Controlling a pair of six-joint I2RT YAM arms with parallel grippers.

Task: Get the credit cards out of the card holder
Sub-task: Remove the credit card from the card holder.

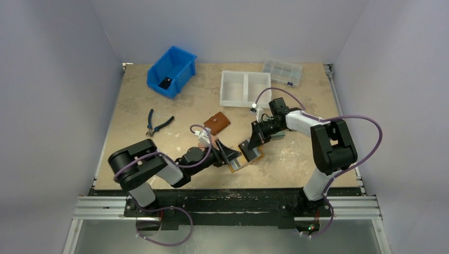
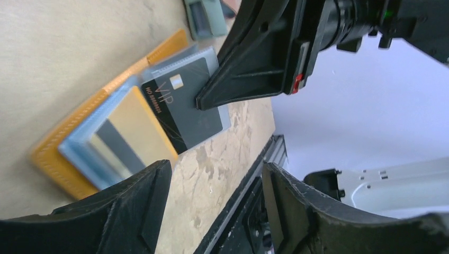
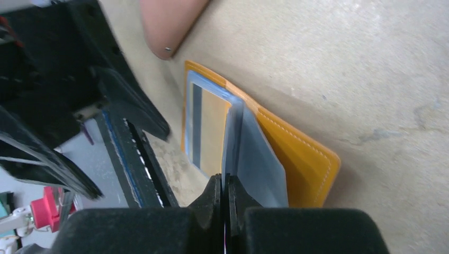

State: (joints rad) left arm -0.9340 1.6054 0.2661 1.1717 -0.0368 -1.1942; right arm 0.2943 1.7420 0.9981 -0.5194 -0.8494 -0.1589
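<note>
Barely started: credit cards (image 2: 132,132) lie in open card holder (image 3: 302,153), frame centre. Right gripper (image 3: 225,182) clamped on dark card (image 2: 185,111), perhaps only its sleeve (image 3: 259,164); left gripper (image 2: 214,172) apart, empty.

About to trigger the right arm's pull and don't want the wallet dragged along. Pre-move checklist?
1. Right pincer shut on dark grey VIP card edge: ok.
2. Grip takes card alone, not its clear plastic sleeve: cannot tell.
3. Mustard-orange leather card holder lying open on the wooden table: ok.
4. Left pincer bracing the holder: not ok; open, gripping nothing.
5. Gold card with grey stripe out of its sleeve: not ok.
</note>
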